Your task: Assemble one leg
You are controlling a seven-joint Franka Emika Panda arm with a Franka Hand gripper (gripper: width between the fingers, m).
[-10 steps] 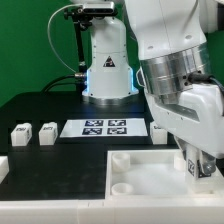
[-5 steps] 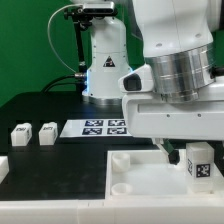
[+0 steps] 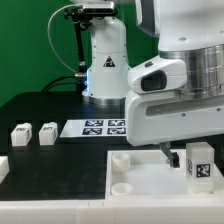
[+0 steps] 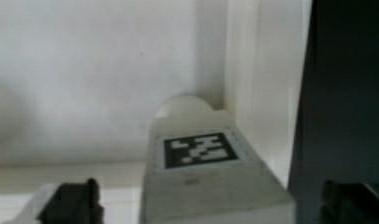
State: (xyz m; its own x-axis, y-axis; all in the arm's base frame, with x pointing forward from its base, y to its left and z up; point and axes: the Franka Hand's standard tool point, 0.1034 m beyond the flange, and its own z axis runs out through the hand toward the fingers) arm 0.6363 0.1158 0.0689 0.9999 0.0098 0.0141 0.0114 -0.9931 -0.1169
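Note:
A white leg with a black-and-white tag stands upright on the right part of the large white plate. In the wrist view the leg rises between my gripper's two dark fingertips, with a gap on each side. The gripper is open and straddles the leg without touching it. In the exterior view one dark finger shows just to the left of the leg; the other finger is hidden. Two more legs lie on the black table at the exterior view's left.
The marker board lies behind the plate. The arm's white base stands at the back. A small white part sits at the exterior view's left edge. A white rail runs along the front.
The hand has turned and the gripper has opened wider. The leg it covered one second ago now stands in plain sight on the plate, its tag showing.

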